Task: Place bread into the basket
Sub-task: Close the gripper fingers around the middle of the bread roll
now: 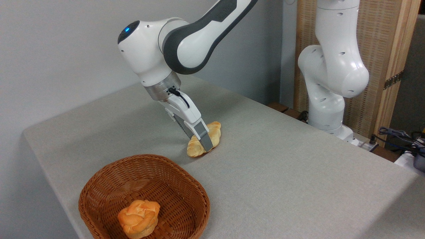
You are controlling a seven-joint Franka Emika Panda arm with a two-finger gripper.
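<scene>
Task status: incomplete, at the pick-up stage. The bread [212, 133], a pale croissant, lies on the grey surface [282, 172], near the basket [99, 186] but outside it, beyond its far rim. The gripper [203, 143] is lowered over the croissant's middle; the near finger crosses in front of it and the far finger is hidden, so whether the fingers are clamped on the croissant or merely straddling it cannot be told. The croissant appears to rest on the surface, at most barely raised. The basket holds only an orange knotted bun [138, 219]. Remaining, by judgement: close the gripper if it is not yet closed, lift, carry over the rim, release inside.
</scene>
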